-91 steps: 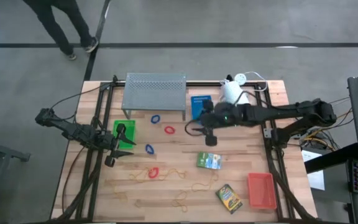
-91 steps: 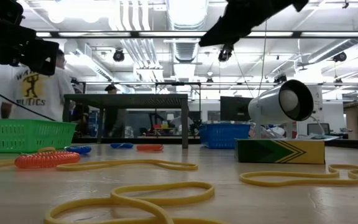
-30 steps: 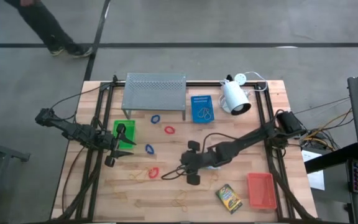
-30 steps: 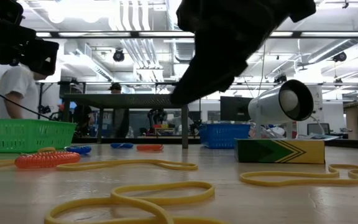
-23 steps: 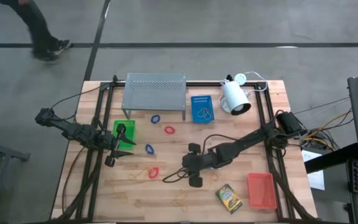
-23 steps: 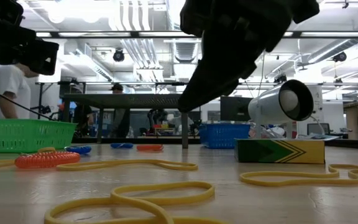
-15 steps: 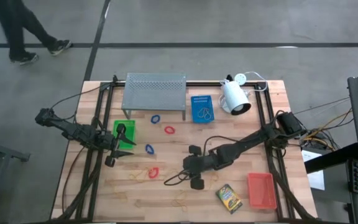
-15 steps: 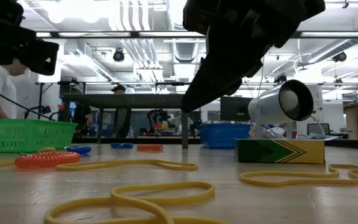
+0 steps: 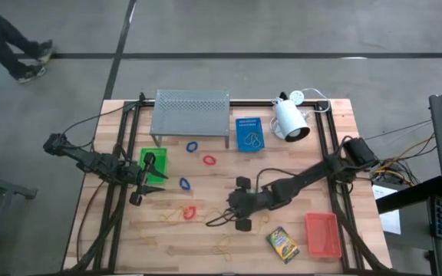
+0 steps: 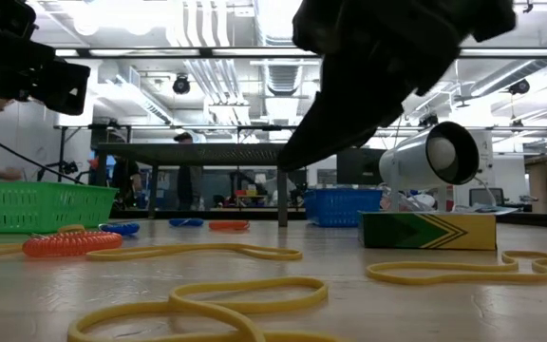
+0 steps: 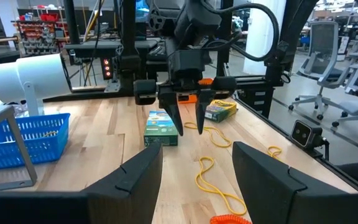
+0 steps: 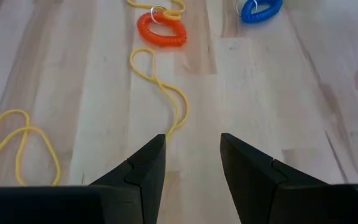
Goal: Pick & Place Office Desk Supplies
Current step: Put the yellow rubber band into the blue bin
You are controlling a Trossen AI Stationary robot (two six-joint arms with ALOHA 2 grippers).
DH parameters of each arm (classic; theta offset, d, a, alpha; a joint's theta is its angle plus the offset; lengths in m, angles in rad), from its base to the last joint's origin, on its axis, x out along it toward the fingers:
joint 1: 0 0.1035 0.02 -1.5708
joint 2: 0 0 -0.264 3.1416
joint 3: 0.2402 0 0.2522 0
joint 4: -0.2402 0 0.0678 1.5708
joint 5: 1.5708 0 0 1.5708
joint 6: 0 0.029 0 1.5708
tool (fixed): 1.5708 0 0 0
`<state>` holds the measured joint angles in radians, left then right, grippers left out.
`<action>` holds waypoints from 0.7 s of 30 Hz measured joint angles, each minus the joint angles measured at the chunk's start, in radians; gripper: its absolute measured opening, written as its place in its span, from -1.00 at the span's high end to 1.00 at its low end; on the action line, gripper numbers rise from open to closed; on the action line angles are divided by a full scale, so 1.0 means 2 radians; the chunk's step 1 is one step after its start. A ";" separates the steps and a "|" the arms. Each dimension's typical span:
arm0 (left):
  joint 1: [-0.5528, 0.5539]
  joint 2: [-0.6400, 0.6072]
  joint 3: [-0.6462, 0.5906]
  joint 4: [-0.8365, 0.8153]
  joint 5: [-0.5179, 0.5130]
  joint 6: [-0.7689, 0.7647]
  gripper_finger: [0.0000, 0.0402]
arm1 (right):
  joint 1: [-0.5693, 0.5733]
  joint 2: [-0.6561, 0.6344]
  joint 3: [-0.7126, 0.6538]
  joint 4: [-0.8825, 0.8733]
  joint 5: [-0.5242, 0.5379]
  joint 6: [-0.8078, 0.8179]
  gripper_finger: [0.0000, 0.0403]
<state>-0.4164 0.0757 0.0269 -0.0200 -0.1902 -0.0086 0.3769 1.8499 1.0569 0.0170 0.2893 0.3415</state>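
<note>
Yellow rubber bands (image 9: 222, 215) lie strewn across the near half of the wooden table (image 9: 206, 253), and the right gripper (image 9: 235, 212) hangs low over one of them near the table's middle, its two fingers spread apart with nothing between them. In the right wrist view the fingertips (image 12: 155, 149) straddle bare wood at the end of a long thin band (image 12: 160, 87); an orange-red coil loop (image 12: 161, 28) and a blue loop (image 12: 260, 9) lie beyond. A green card box (image 9: 257, 218) sits just right of that gripper, largely covered by the arm, and a second printed box (image 9: 282, 244) lies nearer the front edge beside the red tray (image 9: 322, 234). The blue tray (image 9: 249, 133) stands at the far side between the grey perforated shelf (image 9: 191, 113) and the white lamp (image 9: 289, 119). The left gripper (image 9: 155, 182) waits at the left, fingers wide and empty, beside the green tray (image 9: 158, 162).
</note>
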 joint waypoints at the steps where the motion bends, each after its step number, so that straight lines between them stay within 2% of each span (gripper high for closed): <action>1: 0.000 0.000 0.000 0.000 0.000 0.000 0.00 | 0.003 0.000 -0.006 0.013 0.003 0.000 0.25; 11: 0.000 0.000 0.000 0.000 0.000 0.000 0.00 | 0.007 0.019 -0.035 0.109 0.017 0.000 0.25; 21: 0.000 0.002 0.000 0.000 0.000 0.000 0.00 | 0.009 0.079 0.002 0.101 -0.011 -0.002 0.25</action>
<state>-0.4164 0.0791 0.0269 -0.0197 -0.1902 -0.0088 0.3946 2.0071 1.0603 0.2195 0.2672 0.3374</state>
